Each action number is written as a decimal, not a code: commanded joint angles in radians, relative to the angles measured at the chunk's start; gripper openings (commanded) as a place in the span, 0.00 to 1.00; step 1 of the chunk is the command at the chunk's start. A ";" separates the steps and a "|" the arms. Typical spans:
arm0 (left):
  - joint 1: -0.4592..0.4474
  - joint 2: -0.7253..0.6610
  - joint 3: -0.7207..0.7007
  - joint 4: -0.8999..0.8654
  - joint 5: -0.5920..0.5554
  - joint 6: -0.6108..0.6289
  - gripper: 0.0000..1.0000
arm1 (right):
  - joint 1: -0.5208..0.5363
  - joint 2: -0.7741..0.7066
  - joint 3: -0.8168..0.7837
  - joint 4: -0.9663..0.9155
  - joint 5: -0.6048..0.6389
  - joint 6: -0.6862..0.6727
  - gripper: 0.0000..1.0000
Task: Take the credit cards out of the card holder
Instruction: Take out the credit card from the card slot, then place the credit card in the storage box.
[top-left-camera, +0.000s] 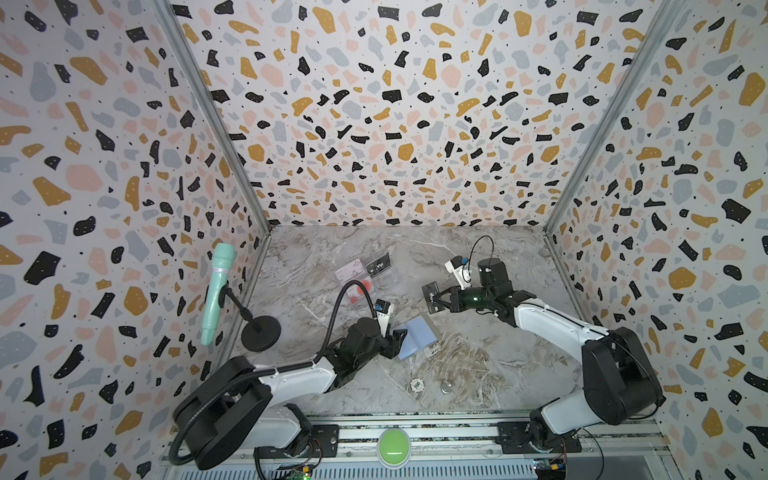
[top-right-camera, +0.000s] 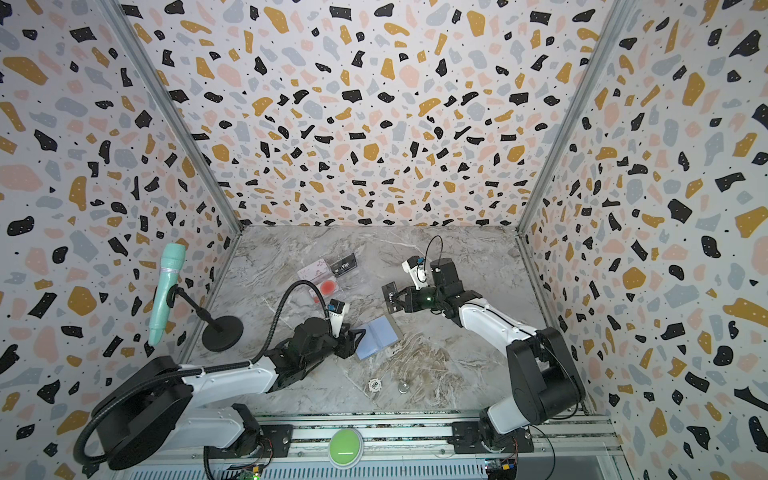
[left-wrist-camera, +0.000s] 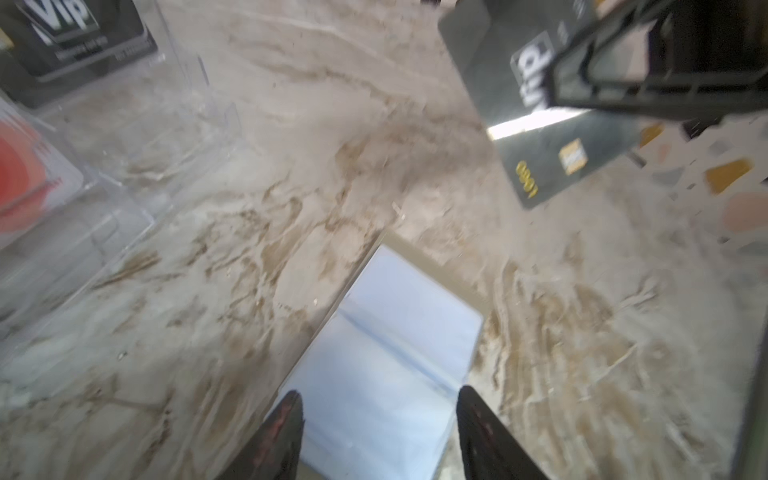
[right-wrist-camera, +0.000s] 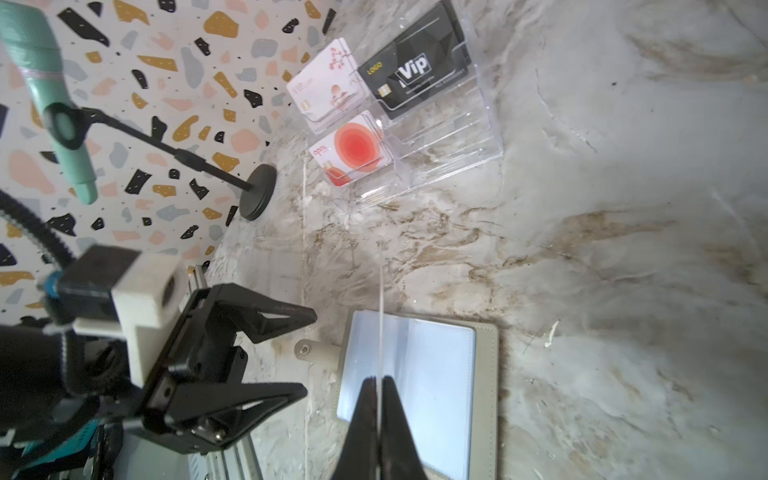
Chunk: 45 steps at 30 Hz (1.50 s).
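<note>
The marble table (top-left-camera: 478, 257) fills my workspace; I take the far wall as twelve o'clock. At about eleven o'clock sits a clear plastic tray (right-wrist-camera: 453, 137) with separate pockets. Its far row holds a white-pinkish card (right-wrist-camera: 324, 79) and, beside it, a black VIP card (right-wrist-camera: 415, 70). The pocket in front of the pinkish one holds a red-circle card (right-wrist-camera: 353, 149).

At nine o'clock a mint-green microphone (top-left-camera: 216, 291) leans on a black stand (top-left-camera: 261, 332) against the side wall, well apart from my work. My left arm's black hose arches between the tray and the table's middle and hides part of the red-circle card in both top views.

The card holder (top-left-camera: 417, 336) lies open and flat near the middle of the table. Its pale blue-grey inside faces up, a taupe-grey border shows along one side, and a small snap tab sticks out toward nine o'clock.

My left gripper (left-wrist-camera: 379, 392) is at the holder's nine o'clock edge with its jaws spread wide and nothing between them. The tips do not touch the holder.

My right gripper (right-wrist-camera: 379, 382) hangs at one o'clock of the holder, pinched tight on a second black VIP card (left-wrist-camera: 490, 54). It is lifted clear of the table and shows white lettering and a gold chip.

At six o'clock lie a white poker chip (top-left-camera: 416, 385) and a coin (top-left-camera: 446, 389), near each other.
</note>
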 joint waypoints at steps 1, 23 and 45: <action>0.016 -0.076 0.039 0.052 0.104 0.011 0.65 | -0.015 -0.066 -0.075 0.253 -0.131 0.096 0.00; 0.111 -0.052 0.058 0.627 0.557 -0.358 0.49 | 0.065 -0.032 -0.282 1.246 -0.335 0.601 0.00; 0.321 -0.037 0.400 -0.196 0.697 0.023 0.00 | 0.017 -0.128 -0.240 0.655 -0.185 0.199 0.65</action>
